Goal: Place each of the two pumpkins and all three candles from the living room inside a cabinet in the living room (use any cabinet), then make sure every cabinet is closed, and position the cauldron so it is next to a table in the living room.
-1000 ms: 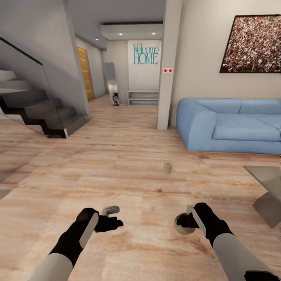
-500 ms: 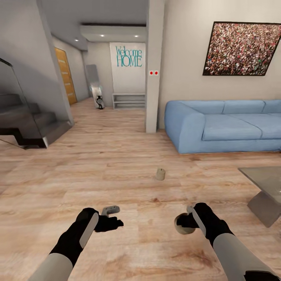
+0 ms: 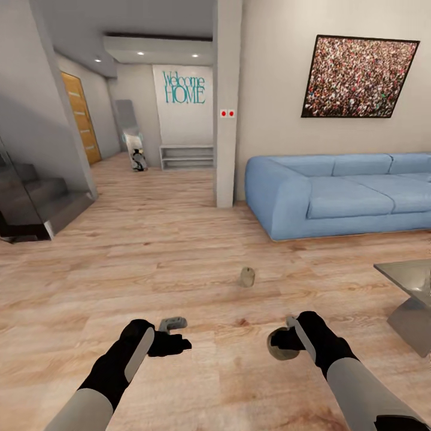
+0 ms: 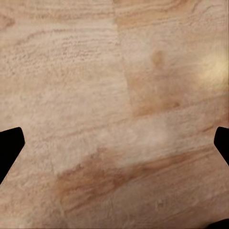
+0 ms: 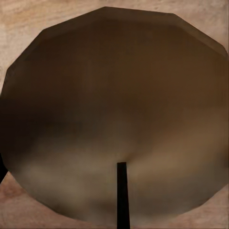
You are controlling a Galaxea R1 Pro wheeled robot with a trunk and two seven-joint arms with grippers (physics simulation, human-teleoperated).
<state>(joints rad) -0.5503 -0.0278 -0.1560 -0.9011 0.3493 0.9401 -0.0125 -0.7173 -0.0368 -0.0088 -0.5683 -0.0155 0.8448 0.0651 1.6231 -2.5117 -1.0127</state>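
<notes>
Ahead, a squat tan candle (image 3: 246, 276) was seen standing on the wood floor (image 3: 179, 251), between the sofa (image 3: 335, 194) and the arms. A second candle (image 3: 281, 347), its wick visible up close, was gripped in the right hand (image 3: 286, 342). The left hand (image 3: 173, 335) was spread wide, holding nothing. The table (image 3: 413, 287) was cut off at the edge.

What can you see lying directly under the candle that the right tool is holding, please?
Under the held candle only light wood-plank floor shows around its edge; the candle covers what lies straight below. The right tool grips it.
</notes>
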